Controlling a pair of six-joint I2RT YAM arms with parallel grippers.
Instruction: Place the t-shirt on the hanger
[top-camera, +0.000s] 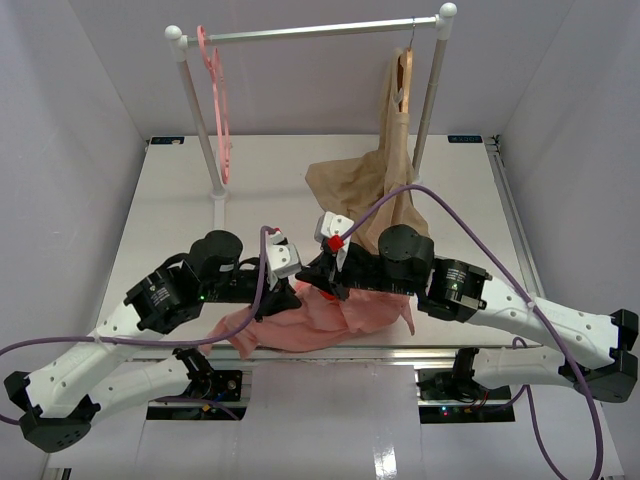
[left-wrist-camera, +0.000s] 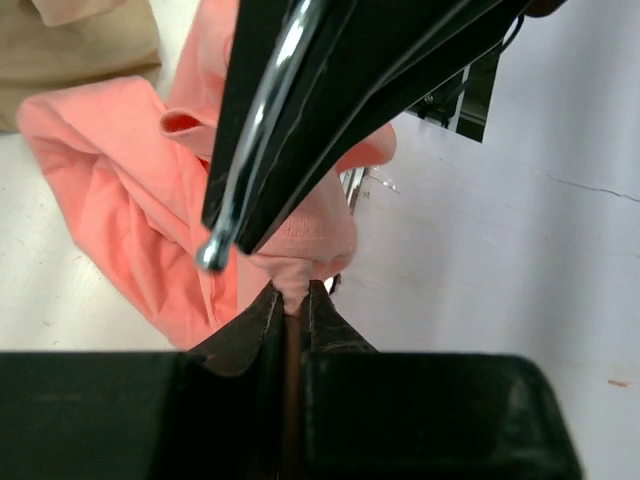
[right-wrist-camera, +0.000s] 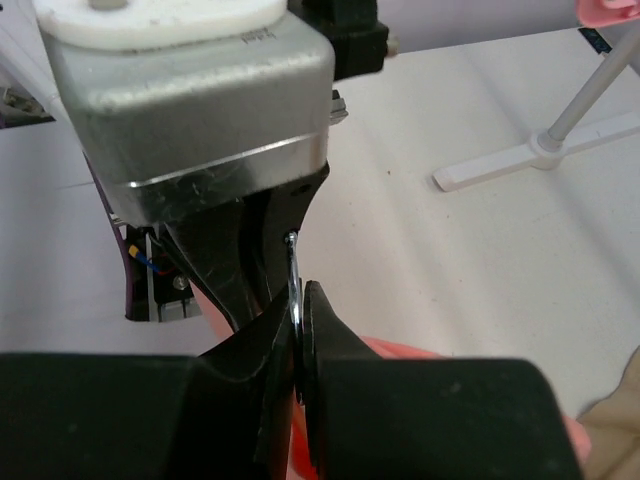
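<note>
The salmon-pink t-shirt (top-camera: 320, 318) lies crumpled at the near edge of the white table (top-camera: 180, 210), between my two arms. My left gripper (top-camera: 293, 293) is shut on a pinched fold of it, which shows plainly in the left wrist view between the black jaws (left-wrist-camera: 293, 292); the rest of the t-shirt (left-wrist-camera: 110, 170) spreads out to the left there. My right gripper (top-camera: 328, 272) meets the left one tip to tip and is shut (right-wrist-camera: 299, 290) on the hanger's silver metal hook (right-wrist-camera: 293, 262). That hook (left-wrist-camera: 262, 120) runs along the right gripper's fingers. The hanger's red body is partly hidden.
A white clothes rack (top-camera: 310, 30) stands at the back, and its foot (right-wrist-camera: 520, 160) rests on the table. A pink hanger (top-camera: 217, 100) hangs on its left. A brown wooden hanger (top-camera: 402, 75) on its right carries a beige garment (top-camera: 365, 185) that drapes down onto the table just behind my grippers.
</note>
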